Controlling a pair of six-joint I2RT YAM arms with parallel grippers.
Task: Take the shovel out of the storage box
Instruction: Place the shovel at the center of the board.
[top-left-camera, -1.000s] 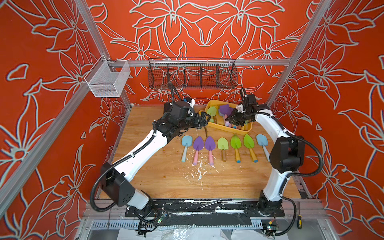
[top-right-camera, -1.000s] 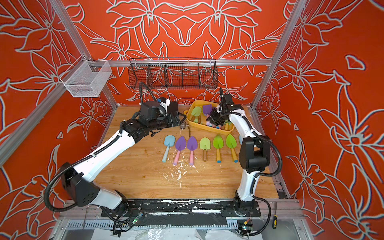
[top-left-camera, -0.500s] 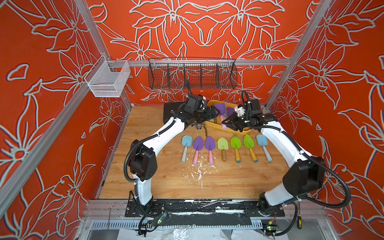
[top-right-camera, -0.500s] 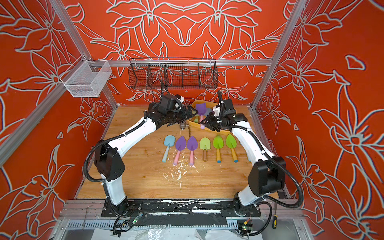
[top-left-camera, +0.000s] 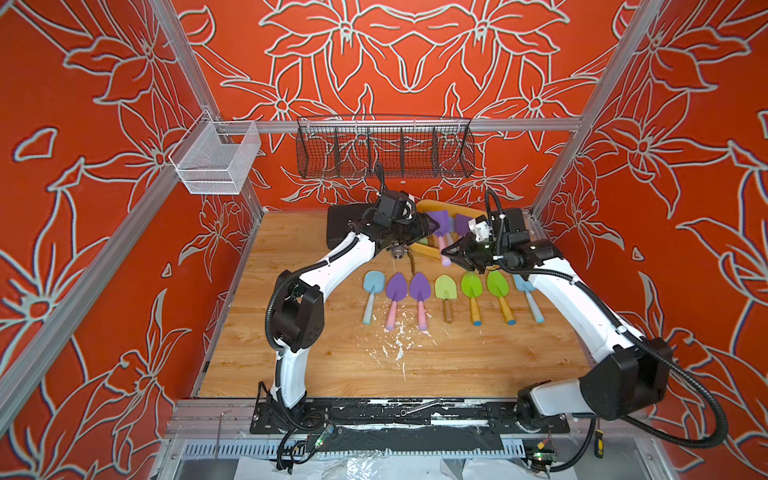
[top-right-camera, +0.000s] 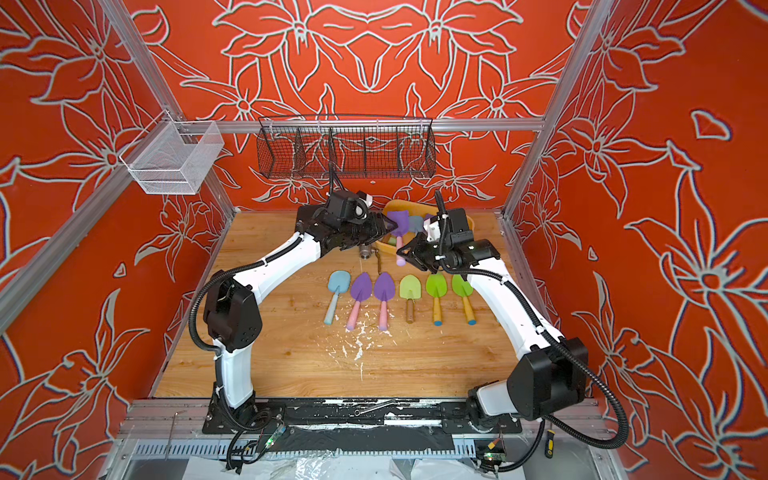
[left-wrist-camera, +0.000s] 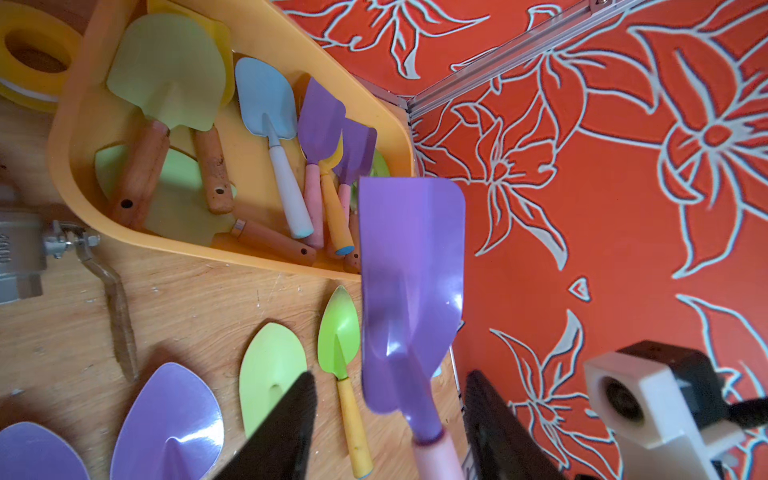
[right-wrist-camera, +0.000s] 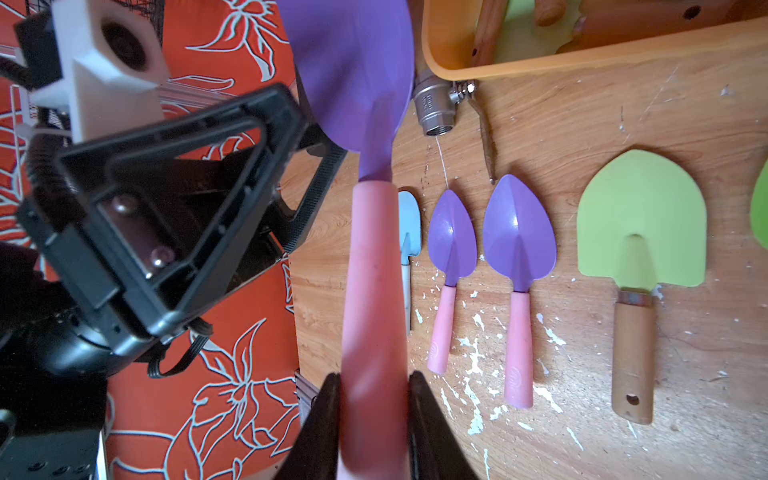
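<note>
The right claw is clamped on the pink handle of a purple-bladed shovel, with one finger pressed to each side near the handle's end. The shovel is up in the air, and its blade reaches out ahead of this claw toward the left claw. The left claw's jaws stand apart on either side of the shovel's neck, where blade meets handle. A gap shows on both sides, so it grips nothing.

Just past the blade, and lower than both claws, sits the storage box. It holds more shovels in pale green, blue, purple and yellow. I cannot tell whether the held blade hangs over the box's edge or just beside it.

Below the right claw, on the wooden table, lies a row of shovels side by side, blades toward the box. A metal ball valve rests on the table between that row and the box, beneath the left claw.

Behind the left claw lies a black case. Farthest off, above and beyond both claws, a black wire basket hangs on the back rail. A white mesh basket hangs out to the left claw's side.
</note>
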